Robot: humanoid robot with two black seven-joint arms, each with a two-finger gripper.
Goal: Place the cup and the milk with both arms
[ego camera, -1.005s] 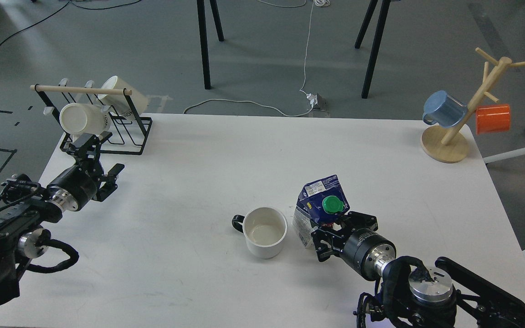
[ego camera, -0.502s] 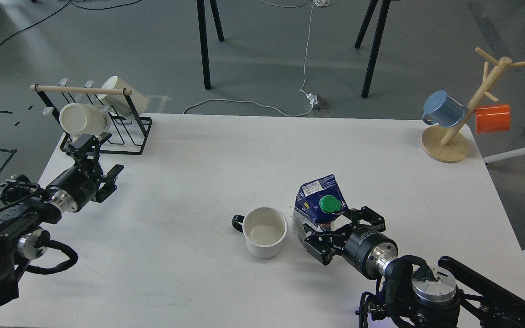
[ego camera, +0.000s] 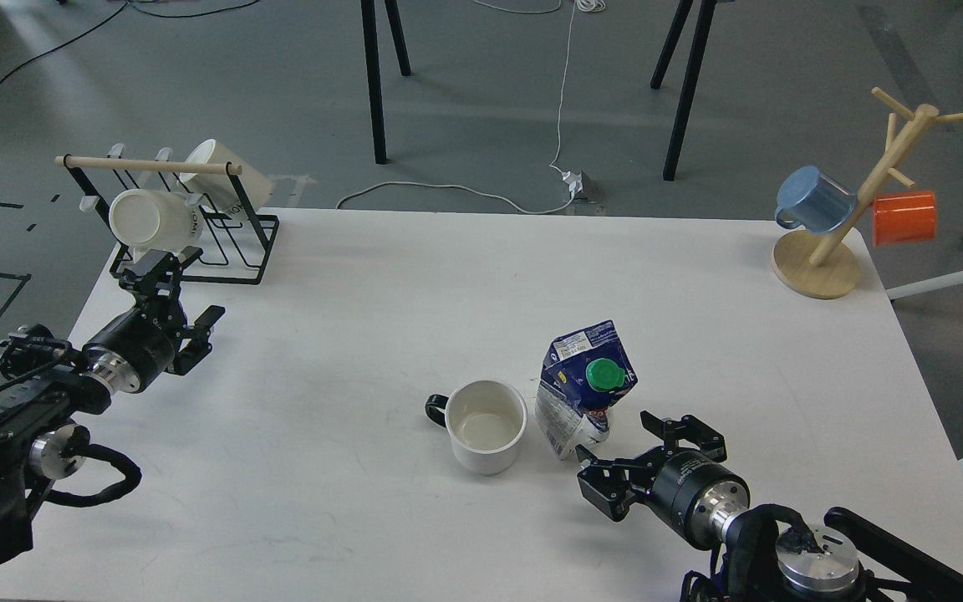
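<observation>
Near desk's left edge, left gripper [ego camera: 170,288] spread, empty, beside mug rack [ego camera: 189,219]. Toward front edge, centre: white cup [ego camera: 486,425] upright, milk carton [ego camera: 583,385] just beside. Right gripper [ego camera: 647,450] spread, clear of carton, seemingly released.

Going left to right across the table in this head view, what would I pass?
Left hand → wire rack with white cups → white mug → milk carton → right hand, open beside the carton → wooden mug tree with a blue mug and an orange mug.
</observation>
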